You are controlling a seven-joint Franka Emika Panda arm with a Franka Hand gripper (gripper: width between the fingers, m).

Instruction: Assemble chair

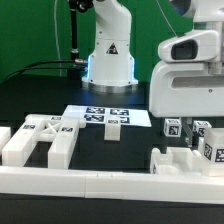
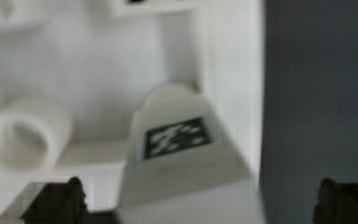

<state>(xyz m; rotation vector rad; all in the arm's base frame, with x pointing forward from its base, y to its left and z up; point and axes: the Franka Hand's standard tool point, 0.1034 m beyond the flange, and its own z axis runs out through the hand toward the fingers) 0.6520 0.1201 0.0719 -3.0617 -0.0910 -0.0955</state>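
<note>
The fingers (image 2: 60, 203) stand wide apart, their dark tips on either side of a white tagged wedge (image 2: 179, 150) of the chair. They clamp nothing, and I cannot tell whether a tip touches it. The wrist view is blurred, and a second white part with a round hole (image 2: 19, 140) is cut off at the edge. In the exterior view one finger shows between two small tagged chair pieces (image 1: 190, 135) at the exterior view's right of the table (image 1: 125, 158). There the arm (image 1: 185, 85) hangs low, pointing straight down.
</note>
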